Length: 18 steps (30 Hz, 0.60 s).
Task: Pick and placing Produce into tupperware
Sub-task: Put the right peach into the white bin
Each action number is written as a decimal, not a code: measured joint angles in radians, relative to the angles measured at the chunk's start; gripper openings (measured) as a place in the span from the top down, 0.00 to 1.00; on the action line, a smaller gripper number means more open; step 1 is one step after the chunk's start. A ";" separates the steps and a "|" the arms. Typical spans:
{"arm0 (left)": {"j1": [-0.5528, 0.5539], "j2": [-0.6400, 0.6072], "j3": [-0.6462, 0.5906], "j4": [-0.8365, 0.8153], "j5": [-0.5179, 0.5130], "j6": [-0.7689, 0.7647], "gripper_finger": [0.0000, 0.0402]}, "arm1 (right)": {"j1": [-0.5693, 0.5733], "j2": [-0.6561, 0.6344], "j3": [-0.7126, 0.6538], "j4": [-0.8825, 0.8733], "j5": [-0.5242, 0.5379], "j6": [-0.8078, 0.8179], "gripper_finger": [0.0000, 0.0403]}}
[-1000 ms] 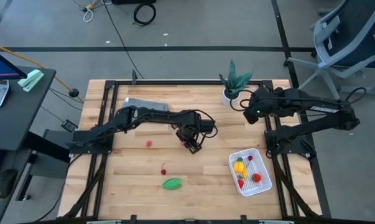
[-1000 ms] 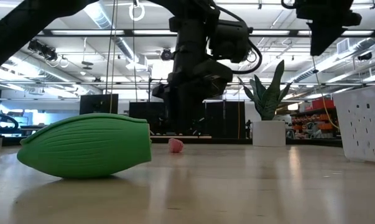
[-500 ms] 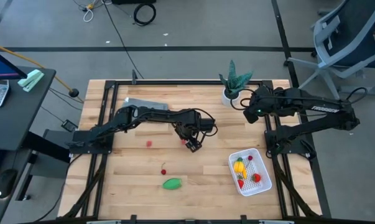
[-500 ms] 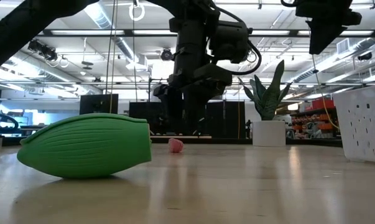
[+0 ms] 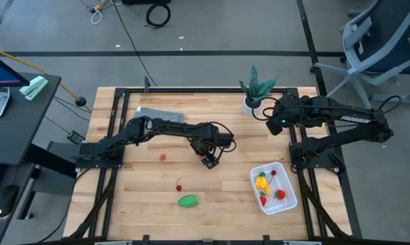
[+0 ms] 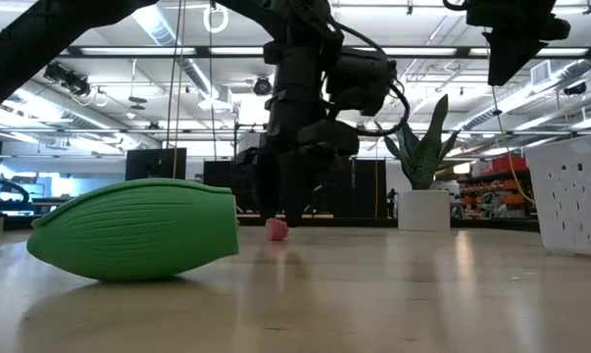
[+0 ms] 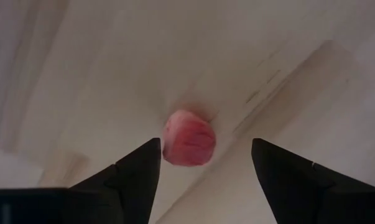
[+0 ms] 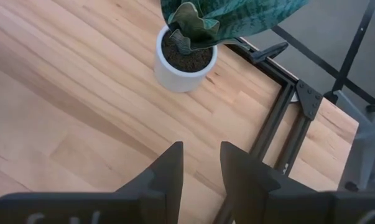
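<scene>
My left gripper (image 5: 207, 160) is open at mid-table and low over a small pink-red piece (image 7: 188, 138) that lies on the wood. Its fingers stand on either side of the piece (image 6: 276, 229) without clearly touching it. A second pink piece (image 5: 162, 157), a small red cherry (image 5: 179, 186) and the green oval (image 5: 188, 201) lie loose on the table. The white basket (image 5: 254, 178) sits near the right edge and holds yellow (image 5: 261, 182) and red (image 5: 280, 194) pieces. My right gripper (image 5: 276, 124) waits open in the air by the potted plant.
The spiky potted plant (image 5: 255, 92) stands at the far right of the table, just beyond my right gripper (image 8: 201, 165). A grey folded cloth (image 5: 160, 113) lies at the far left. Dark frame rails run along the table edges. The green oval (image 6: 128, 230) lies nearest the near edge.
My left gripper has come down toward the table and shifted slightly toward the left edge, so its fingers now reach down on both sides of the pink-red piece. The piece itself has stayed where it was.
</scene>
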 joint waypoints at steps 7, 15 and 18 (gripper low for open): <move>-0.001 0.000 0.000 0.050 0.000 -0.006 0.36 | 0.000 0.000 0.000 0.000 0.000 -0.001 0.72; -0.002 0.000 0.000 0.048 -0.003 -0.007 0.38 | 0.000 0.000 0.000 0.000 0.000 -0.001 0.72; -0.011 0.000 0.000 0.047 -0.003 -0.008 0.39 | 0.000 0.000 0.000 0.000 0.000 -0.001 0.72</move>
